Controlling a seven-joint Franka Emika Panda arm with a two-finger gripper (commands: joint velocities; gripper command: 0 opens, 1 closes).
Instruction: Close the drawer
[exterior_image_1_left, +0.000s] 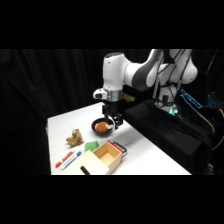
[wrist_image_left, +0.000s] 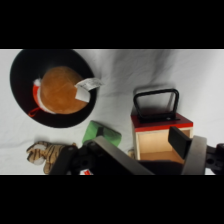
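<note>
Below the gripper (wrist_image_left: 150, 150), the drawer (wrist_image_left: 161, 134) stands pulled out, its front panel beneath the spread jaws, untouched; the bowl (wrist_image_left: 50, 85) lies beside.

A side camera looks across and down at my tabletop (exterior_image_1_left: 150, 150) from afar. My wrist camera looks close past my fingers (wrist_image_left: 181, 142). Both views share the drawer (wrist_image_left: 159, 134) and black bowl (wrist_image_left: 20, 75).
</note>
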